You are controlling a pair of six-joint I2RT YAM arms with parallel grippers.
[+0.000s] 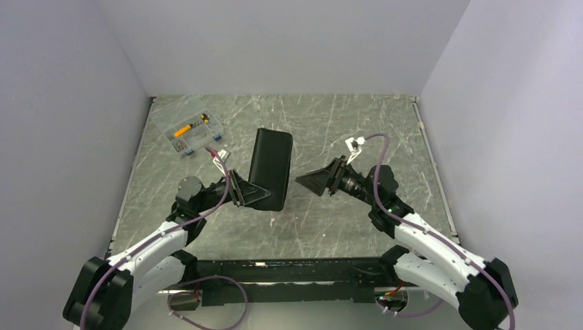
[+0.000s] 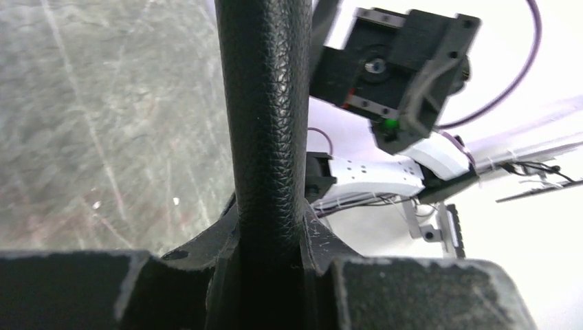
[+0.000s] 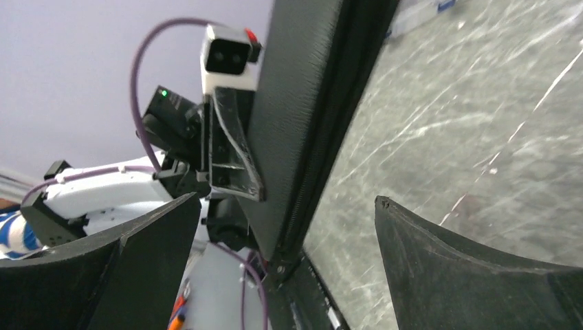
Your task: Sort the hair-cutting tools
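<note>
Beyond the left gripper and further out to its left, a clear plastic box (image 1: pixel 187 129) with yellow and small parts sits on the grey marbled table (image 1: pixel 357 130). The left gripper (image 1: pixel 242 190) is clamped narrowly on the near end of a flat black zip case (image 1: pixel 270 168). Its own wrist view shows the grained leather edge (image 2: pixel 265 137) rising straight up from between the fingers (image 2: pixel 323 240). The case is held up in the air, broad face up. No corner of it touches the table. Just to the case's right, the right gripper (image 1: pixel 309 180) hangs with its jaws spread wide, pointed at the case's zip side (image 3: pixel 302 117) and not touching it. The scissors and comb show in no view, so I cannot tell where they lie.
</note>
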